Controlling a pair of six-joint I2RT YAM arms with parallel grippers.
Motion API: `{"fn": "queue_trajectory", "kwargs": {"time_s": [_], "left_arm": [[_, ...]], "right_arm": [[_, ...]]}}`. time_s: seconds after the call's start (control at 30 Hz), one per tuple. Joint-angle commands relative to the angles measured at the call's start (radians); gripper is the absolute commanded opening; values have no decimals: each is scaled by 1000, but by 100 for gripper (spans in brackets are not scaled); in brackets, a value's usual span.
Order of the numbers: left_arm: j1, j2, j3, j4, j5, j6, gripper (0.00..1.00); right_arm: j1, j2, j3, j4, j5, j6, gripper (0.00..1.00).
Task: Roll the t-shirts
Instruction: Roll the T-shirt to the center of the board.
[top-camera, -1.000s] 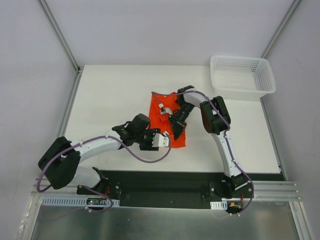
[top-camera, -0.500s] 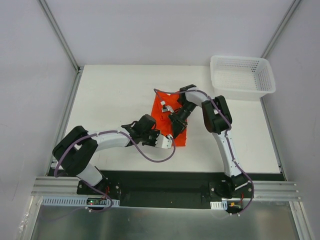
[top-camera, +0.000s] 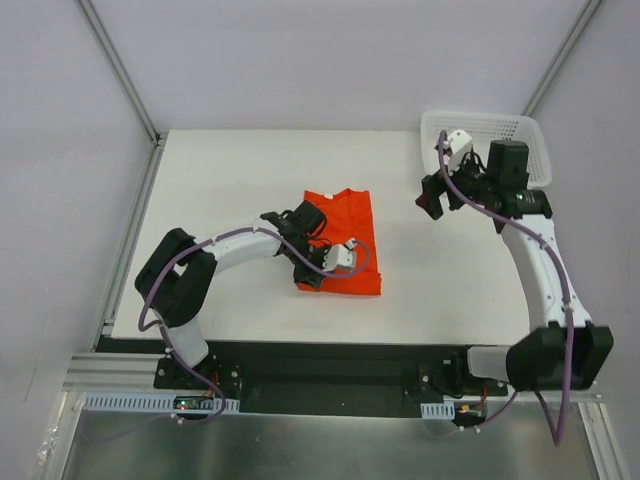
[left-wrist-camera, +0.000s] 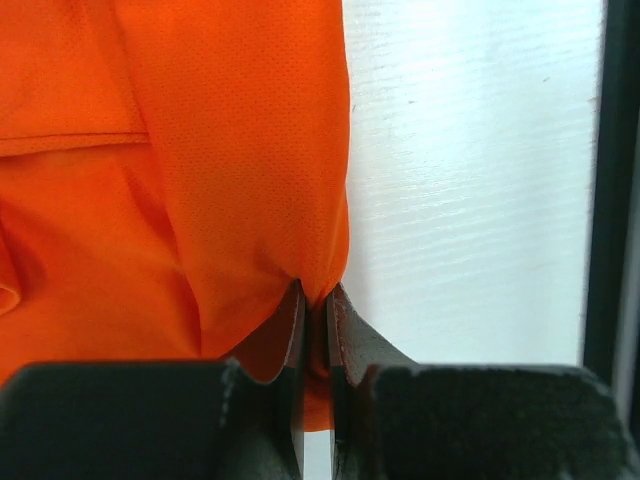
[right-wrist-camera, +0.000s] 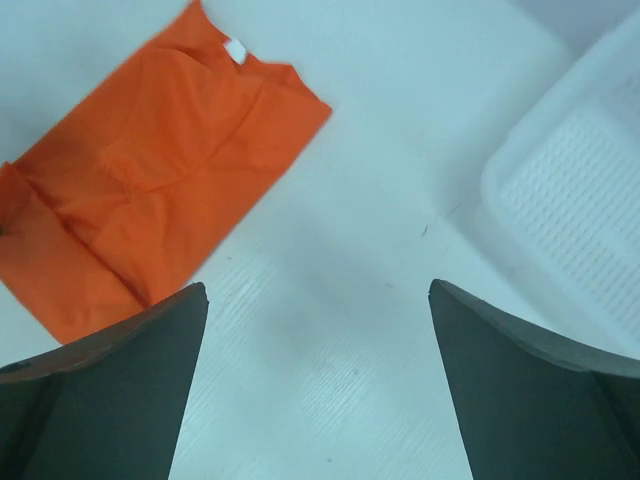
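L gripper (left-wrist-camera: 318, 300) at near-left corner of t-shirt (top-camera: 355, 220): jaws closed tight, pinching a fold of the orange cloth betw. them. T-shirt lies folded into a narrow rectangle, mid table (top-camera: 230, 180), collar end far. R gripper (right-wrist-camera: 318, 290) up off the table, right of shirt & well apart from it, jaws spread wide, nothing in them. White mesh basket (top-camera: 500, 187) at far-right corner, just beyond R gripper.

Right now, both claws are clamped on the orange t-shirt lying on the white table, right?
Not quite: only the left claw is clamped on the orange t-shirt. The right claw is open and empty, off the shirt, near the white basket, as the right wrist view shows. The shirt does lie on the white table.
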Motion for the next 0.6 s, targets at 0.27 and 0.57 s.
{"fn": "queue_trajectory", "kwargs": {"time_s": [0.27,0.57], "left_arm": [[168,219,265,-294,395,-250,0],[185,278,314,-340,416,-253,0]], "right_arm": [[397,-406,-580,142,-13,-405,96],[587,-316,-611,208,23,-516,98]]}}
